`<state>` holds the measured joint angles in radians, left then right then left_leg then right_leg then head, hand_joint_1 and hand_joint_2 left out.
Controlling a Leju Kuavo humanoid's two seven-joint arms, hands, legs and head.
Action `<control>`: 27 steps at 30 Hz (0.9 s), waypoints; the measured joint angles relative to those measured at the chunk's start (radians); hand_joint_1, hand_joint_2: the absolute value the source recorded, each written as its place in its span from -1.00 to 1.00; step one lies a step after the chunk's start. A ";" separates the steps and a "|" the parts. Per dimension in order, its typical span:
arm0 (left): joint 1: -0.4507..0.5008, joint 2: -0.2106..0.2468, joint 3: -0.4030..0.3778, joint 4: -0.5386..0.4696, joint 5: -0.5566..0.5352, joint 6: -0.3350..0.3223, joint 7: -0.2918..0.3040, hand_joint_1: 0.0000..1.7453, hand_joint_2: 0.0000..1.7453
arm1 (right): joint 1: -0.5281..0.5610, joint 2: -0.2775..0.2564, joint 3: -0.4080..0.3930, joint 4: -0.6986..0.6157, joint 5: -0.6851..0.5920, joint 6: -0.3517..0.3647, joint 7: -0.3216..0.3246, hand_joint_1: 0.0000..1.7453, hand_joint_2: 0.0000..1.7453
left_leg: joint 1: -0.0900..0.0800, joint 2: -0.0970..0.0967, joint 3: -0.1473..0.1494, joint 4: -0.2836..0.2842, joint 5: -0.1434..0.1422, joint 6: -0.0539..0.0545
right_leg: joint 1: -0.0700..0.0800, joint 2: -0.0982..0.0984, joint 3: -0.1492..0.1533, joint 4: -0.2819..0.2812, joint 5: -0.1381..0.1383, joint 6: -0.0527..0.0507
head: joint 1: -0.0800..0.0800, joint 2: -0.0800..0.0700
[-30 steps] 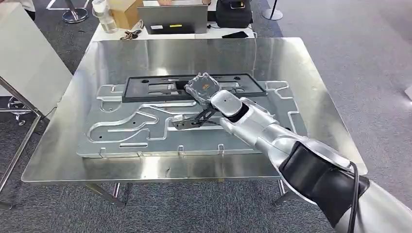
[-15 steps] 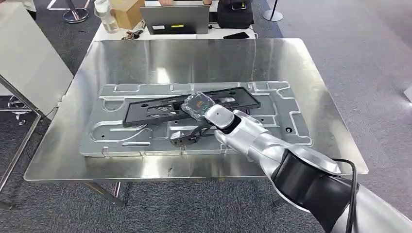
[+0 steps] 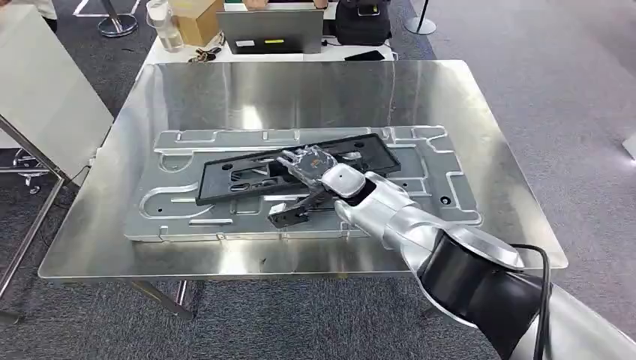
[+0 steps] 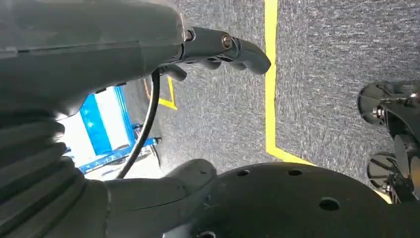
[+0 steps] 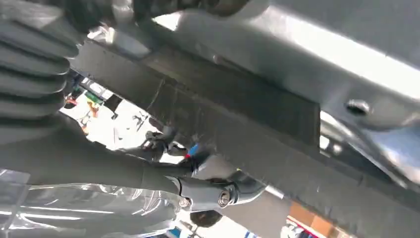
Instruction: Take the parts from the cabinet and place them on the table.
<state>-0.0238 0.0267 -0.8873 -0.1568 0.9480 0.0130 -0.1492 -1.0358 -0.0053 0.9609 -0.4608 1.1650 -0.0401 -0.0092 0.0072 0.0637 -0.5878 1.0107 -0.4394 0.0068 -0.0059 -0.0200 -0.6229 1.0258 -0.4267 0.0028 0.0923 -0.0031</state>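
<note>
A long black frame part [image 3: 240,176] lies slanted on a large silver stamped plate [image 3: 435,176] on the metal table [image 3: 300,90]. My right hand [image 3: 311,169] rests on the middle of the black part with its fingers spread on top. Its dark wrist-camera bracket juts out over the plate just in front of the part, apart from it. In the right wrist view the black part [image 5: 237,129] runs close past the thumb [image 5: 208,191] with a gap between them. My left hand [image 4: 124,44] hangs over grey carpet, fingers [image 4: 233,47] stretched out and holding nothing.
Behind the table stand a laptop [image 3: 268,30], a clear bottle [image 3: 161,22], a cardboard box [image 3: 196,19], a black bag [image 3: 362,21] and a phone [image 3: 364,54]. A white panel on a metal frame [image 3: 45,90] stands at the left. Yellow floor tape [image 4: 270,74] runs below the left hand.
The black part has come toward me from the plate's far edge and turned to a slant. My right hand's fingers have spread out on top of it.
</note>
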 joint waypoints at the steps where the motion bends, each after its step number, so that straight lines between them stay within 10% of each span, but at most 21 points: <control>1: 0.000 0.000 0.000 0.000 0.001 0.000 0.000 -1.00 -1.00 | -0.001 0.000 0.000 -0.001 -0.004 -0.013 0.000 -1.00 -1.00 | 0.000 0.000 0.000 0.000 0.000 0.000 | 0.000 0.000 0.000 0.000 0.000 0.000 | 0.000 0.000; 27: 0.002 0.000 -0.003 0.000 -0.005 0.009 -0.005 -1.00 -1.00 | -0.072 -0.029 -0.062 -0.423 -0.214 -0.114 -0.085 -1.00 -1.00 | 0.000 0.000 0.000 0.002 0.000 0.000 | 0.000 0.001 0.000 0.000 0.002 0.001 | 0.000 0.000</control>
<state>-0.0221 0.0271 -0.8900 -0.1568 0.9426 0.0217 -0.1537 -1.1083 -0.0347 0.8991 -0.8839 0.9514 -0.1545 -0.0938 0.0072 0.0639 -0.5883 1.0130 -0.4393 0.0068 -0.0056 -0.0195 -0.6228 1.0259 -0.4252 0.0039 0.0927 -0.0031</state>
